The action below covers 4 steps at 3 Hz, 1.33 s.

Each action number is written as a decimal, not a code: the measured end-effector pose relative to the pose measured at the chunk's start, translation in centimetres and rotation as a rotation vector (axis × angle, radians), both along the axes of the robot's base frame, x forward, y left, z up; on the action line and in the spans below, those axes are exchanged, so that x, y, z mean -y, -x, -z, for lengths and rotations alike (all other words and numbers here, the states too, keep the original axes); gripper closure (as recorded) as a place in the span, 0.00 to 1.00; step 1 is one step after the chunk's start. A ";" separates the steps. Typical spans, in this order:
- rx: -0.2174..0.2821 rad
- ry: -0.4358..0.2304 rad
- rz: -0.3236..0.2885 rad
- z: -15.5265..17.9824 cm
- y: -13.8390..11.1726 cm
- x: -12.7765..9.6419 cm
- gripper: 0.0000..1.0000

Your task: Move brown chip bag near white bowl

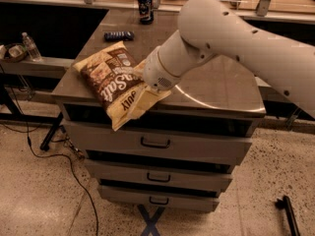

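The brown chip bag (109, 80) lies flat on the front left corner of the metal table top (221, 87), with its lower end hanging over the front edge. My gripper (150, 94) is down at the bag's right edge, mostly hidden behind my own white wrist and arm (231, 38). The white bowl is hidden behind my arm.
A dark blue drink can (144, 6) stands at the table's back edge. A small dark blue snack bar (118, 35) lies behind the bag. The table has drawers (155, 142) in front. A water bottle (30, 46) stands on a side shelf at left. Cables lie on the floor.
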State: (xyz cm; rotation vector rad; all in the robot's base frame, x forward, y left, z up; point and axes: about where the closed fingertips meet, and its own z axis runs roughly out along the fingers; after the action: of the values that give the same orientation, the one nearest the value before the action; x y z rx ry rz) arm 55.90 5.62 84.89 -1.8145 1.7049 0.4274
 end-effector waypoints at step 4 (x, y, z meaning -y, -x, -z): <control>0.143 -0.190 0.136 -10.2 -4.6 5.6 1.00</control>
State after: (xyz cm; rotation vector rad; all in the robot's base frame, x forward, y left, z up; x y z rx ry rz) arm 60.47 0.06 95.06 -1.5463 1.6197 0.3795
